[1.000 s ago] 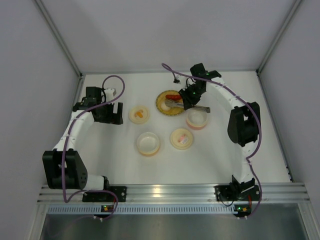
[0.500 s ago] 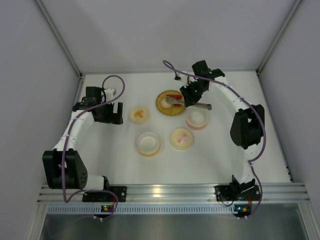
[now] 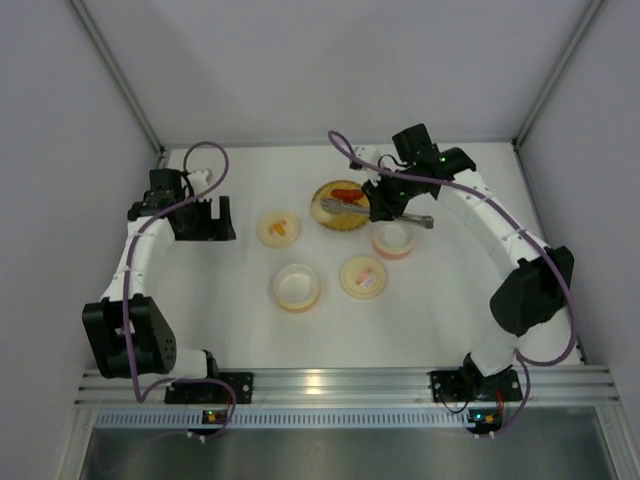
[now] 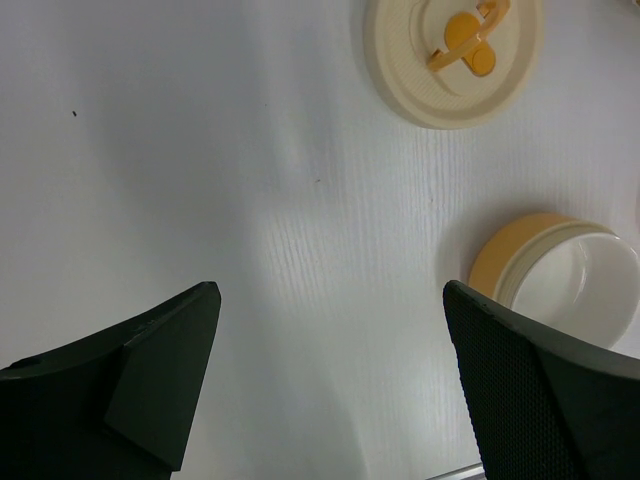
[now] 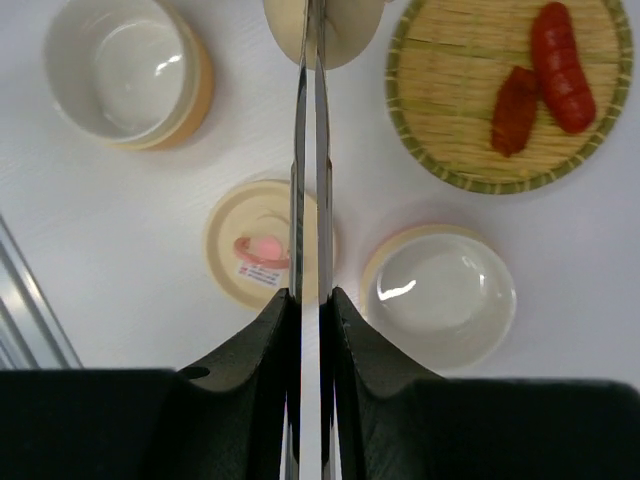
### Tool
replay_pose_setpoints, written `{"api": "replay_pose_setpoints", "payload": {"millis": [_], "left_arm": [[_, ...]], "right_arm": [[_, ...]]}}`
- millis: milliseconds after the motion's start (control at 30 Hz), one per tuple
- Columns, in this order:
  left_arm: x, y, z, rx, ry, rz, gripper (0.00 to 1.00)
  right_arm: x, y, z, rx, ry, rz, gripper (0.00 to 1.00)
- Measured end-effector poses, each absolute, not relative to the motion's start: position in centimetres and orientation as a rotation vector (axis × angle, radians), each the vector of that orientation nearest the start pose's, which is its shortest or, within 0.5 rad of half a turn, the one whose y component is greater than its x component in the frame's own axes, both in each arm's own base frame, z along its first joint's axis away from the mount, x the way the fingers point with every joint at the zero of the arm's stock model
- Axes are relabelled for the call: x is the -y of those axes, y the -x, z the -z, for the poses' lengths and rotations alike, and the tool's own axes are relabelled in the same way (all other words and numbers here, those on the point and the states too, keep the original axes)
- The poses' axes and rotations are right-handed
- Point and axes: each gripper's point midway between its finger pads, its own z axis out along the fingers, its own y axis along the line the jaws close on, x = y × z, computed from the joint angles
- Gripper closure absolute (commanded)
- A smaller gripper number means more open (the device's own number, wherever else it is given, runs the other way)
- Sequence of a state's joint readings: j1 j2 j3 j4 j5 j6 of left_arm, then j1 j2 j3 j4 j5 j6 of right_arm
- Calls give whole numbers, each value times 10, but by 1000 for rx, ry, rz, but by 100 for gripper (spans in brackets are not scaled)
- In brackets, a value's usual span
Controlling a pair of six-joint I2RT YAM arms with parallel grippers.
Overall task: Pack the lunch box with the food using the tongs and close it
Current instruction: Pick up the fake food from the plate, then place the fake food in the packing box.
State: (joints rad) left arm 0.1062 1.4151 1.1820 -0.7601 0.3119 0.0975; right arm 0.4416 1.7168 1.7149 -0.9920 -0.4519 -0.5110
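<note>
Right pincer clamping tongs, sausage pieces lying on woven plate at two o'clock, left pincer gaping over white tabletop

Woven plate on white table

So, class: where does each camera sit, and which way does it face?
Top external: above, behind, facing down at table; left arm, right arm show.
Left wrist: on left arm, facing down; open left pincer frames orange-marked lid, orange bowl.
Right wrist: looking down along tongs gripped in right pincer, woven plate alongside.
Shared: top view shows that lid too.
</note>
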Motion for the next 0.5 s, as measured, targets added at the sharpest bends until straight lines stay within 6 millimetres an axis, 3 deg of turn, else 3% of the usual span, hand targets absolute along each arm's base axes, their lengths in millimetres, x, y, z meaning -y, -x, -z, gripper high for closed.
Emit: {"api": "replay_pose_setpoints", "payload": {"millis": [267,500], "left_arm": [[16,-328,-151,-2530,-95,359,2],[16,-327,-150,-2536,-94,363,2]], "right_arm": [[-266,-235,-211,-1962,1622,-595,100],[-276,-195,-191,-1924,1767,-575,100]]}}
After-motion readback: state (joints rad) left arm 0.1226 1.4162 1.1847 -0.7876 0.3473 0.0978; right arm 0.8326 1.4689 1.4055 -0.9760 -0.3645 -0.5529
